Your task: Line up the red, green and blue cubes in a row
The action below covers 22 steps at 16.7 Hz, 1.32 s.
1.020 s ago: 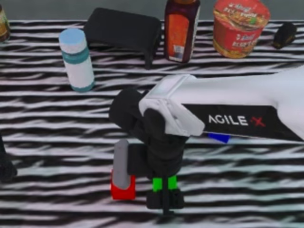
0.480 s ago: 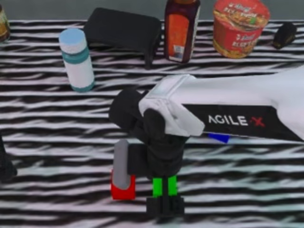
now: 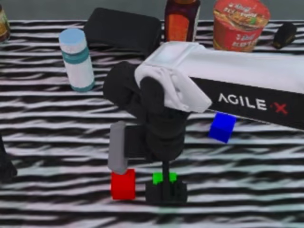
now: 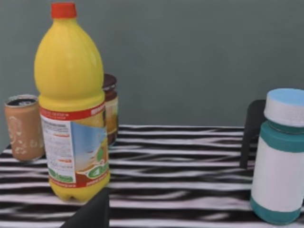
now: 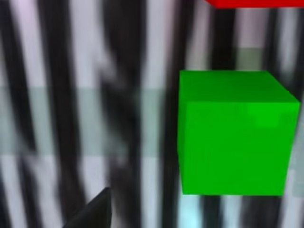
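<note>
The right gripper [image 3: 165, 192] hangs low over the table's near edge, directly above the green cube [image 3: 164, 178]. From above it covers the cube's near half. Whether the gripper is wide or narrow cannot be told. In the right wrist view the green cube [image 5: 235, 133] sits flat on the striped table [image 3: 57, 137] with nothing touching it.

The red cube [image 3: 123, 184] rests just left of the green one, with a narrow gap between them, and both are close to the near edge. The blue cube [image 3: 222, 127] lies well apart from them, farther back and to the right, beside the right arm [image 3: 247, 76]. That arm reaches in from the right side and spans much of the middle. There is open striped surface left of the red cube and right of the green one.

The left arm [image 3: 4, 166] is parked at the left edge.

There are three cubes, one of each colour. Along the far edge stand one white bottle [image 3: 77, 59], one black stand [image 3: 126, 29], one sauce bottle [image 3: 181, 21], one noodle cup [image 3: 240, 23] and one small black item [image 3: 285, 34]. The left wrist view adds one yellow bottle [image 4: 71, 109], one can [image 4: 23, 126] and one jar [image 4: 110, 114].
</note>
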Available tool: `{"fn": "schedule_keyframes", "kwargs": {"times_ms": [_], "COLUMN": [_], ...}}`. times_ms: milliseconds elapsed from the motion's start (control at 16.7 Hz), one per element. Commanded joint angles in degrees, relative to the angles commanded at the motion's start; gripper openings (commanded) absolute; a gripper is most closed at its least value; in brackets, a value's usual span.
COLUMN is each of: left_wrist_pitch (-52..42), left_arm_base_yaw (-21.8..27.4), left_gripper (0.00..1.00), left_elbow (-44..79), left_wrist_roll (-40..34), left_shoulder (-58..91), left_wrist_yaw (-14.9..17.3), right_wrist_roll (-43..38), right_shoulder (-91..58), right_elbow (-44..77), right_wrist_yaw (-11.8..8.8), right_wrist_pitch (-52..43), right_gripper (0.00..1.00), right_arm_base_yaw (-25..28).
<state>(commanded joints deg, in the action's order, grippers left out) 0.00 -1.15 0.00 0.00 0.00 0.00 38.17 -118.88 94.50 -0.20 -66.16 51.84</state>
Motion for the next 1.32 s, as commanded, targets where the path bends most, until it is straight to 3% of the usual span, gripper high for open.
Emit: {"fn": "schedule_keyframes", "kwargs": {"times_ms": [420, 600, 960, 1080, 1320], "left_wrist_pitch": [0.0, 0.0, 0.0, 0.0, 0.0], "left_arm_base_yaw": [0.0, 0.0, 0.0, 0.0, 0.0], "left_gripper": [1.0, 1.0, 1.0, 1.0, 1.0], "left_elbow": [0.0, 0.0, 0.0, 0.0, 0.0], "left_wrist_roll": [0.0, 0.0, 0.0, 0.0, 0.0], "left_shoulder": [0.0, 0.0, 0.0, 0.0, 0.0], "left_wrist_yaw": [0.0, 0.0, 0.0, 0.0, 0.0], "right_wrist_roll": [0.06, 0.11, 0.2, 0.19, 0.19], "right_shoulder": [0.22, -1.24, -5.13, -5.74, -5.55], "right_elbow": [1.4, 3.11, 7.04, 7.91, 7.82], "right_wrist_yaw": [0.05, 0.16, 0.27, 0.35, 0.37], "right_wrist_pitch": [-1.31, -1.41, -1.78, -1.71, -1.67], "right_gripper": [1.0, 1.0, 1.0, 1.0, 1.0], "right_arm_base_yaw": [-1.16, -6.6, -23.27, -25.85, -26.04]}}
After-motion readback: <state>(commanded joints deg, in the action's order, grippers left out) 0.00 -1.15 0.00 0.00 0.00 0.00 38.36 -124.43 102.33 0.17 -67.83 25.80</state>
